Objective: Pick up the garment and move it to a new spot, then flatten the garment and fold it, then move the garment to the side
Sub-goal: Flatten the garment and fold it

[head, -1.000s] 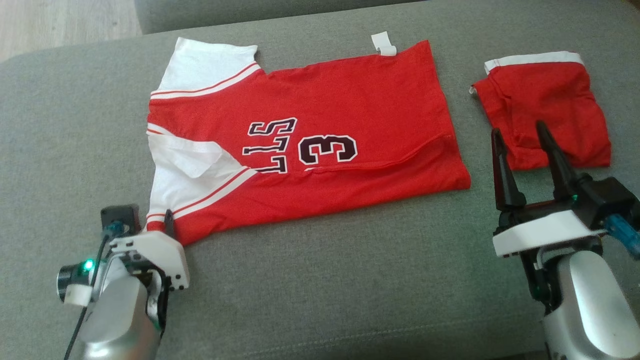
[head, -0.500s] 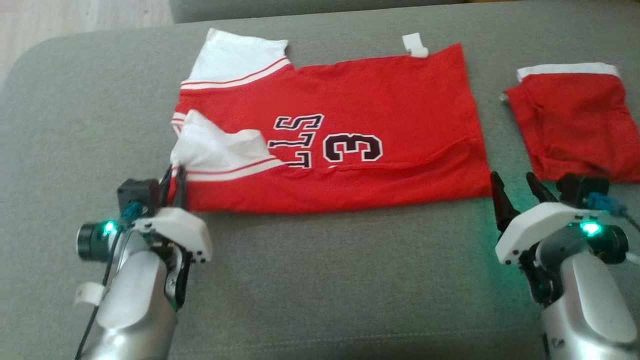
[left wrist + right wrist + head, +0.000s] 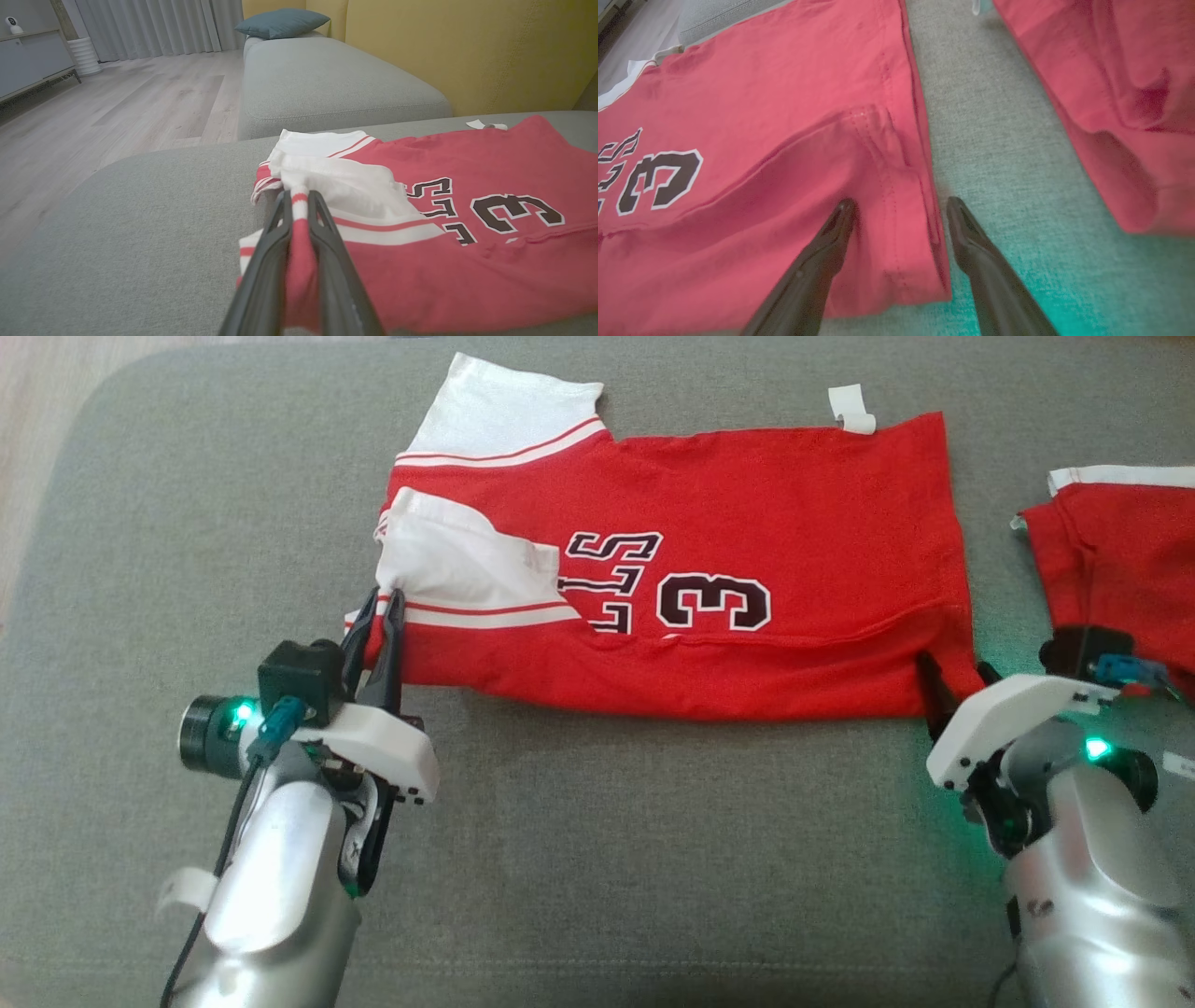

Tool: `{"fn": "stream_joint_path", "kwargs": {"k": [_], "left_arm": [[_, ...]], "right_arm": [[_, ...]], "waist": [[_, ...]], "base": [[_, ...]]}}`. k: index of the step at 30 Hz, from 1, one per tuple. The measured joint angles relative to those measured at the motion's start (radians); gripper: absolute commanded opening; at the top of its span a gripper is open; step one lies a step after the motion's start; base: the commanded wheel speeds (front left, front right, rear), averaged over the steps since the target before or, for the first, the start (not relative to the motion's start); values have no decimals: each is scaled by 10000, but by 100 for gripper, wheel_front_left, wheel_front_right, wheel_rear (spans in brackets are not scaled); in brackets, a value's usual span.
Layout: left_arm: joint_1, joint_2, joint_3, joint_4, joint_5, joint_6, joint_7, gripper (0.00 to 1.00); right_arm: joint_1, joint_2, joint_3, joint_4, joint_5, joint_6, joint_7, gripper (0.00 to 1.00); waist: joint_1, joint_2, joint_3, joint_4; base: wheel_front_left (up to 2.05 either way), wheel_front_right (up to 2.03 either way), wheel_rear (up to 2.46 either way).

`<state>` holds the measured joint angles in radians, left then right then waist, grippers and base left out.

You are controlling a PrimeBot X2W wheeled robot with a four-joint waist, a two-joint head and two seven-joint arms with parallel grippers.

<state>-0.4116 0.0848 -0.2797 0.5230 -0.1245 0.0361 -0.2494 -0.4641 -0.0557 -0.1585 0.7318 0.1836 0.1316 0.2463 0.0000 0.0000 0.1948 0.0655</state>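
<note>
On the sofa (image 3: 607, 859), head view: left gripper (image 3: 383, 607) has just clamped the jersey (image 3: 747, 504) sleeve. Left wrist: cloth pinched tight. Right wrist: right gripper (image 3: 900, 201) spread, straddling the hem corner. Fold's coming, I'd say.

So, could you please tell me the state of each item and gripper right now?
Jersey, flat on the cushion, near side folded over, sleeve pinched up.
Left gripper, jaws shut on the jersey's sleeve.
Right gripper, jaws open astride the jersey's hem corner.
Red shorts, lying apart, untouched.
</note>
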Motion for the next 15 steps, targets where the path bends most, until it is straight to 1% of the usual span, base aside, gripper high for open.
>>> {"fn": "stream_joint_path", "kwargs": {"k": [1,2,3,10,15], "left_arm": [[10,0,-10,-12,0,-13,0,0],[6,2,-10,-29,0,-13,0,0],[6,2,-8,-44,0,-13,0,0],[26,67,19,65,-2,-13,0,0],[432,134,27,433,-38,-27,-2,0]], "right_arm": [[-119,-4,-38,127,-6,0,13,80],[-236,-4,-71,257,-8,0,13,8],[-322,-6,-107,357,-35,0,6,0],[-431,33,-263,817,-190,0,-148,0],[-327,81,-374,686,-257,0,-174,0]], "waist": [[0,0,15,16],[0,0,24,25],[0,0,23,24],[0,0,-164,-165],[0,0,-452,-385]], "base": [[0,0,0],[0,0,0],[0,0,0],[0,0,0],[0,0,0]]}}
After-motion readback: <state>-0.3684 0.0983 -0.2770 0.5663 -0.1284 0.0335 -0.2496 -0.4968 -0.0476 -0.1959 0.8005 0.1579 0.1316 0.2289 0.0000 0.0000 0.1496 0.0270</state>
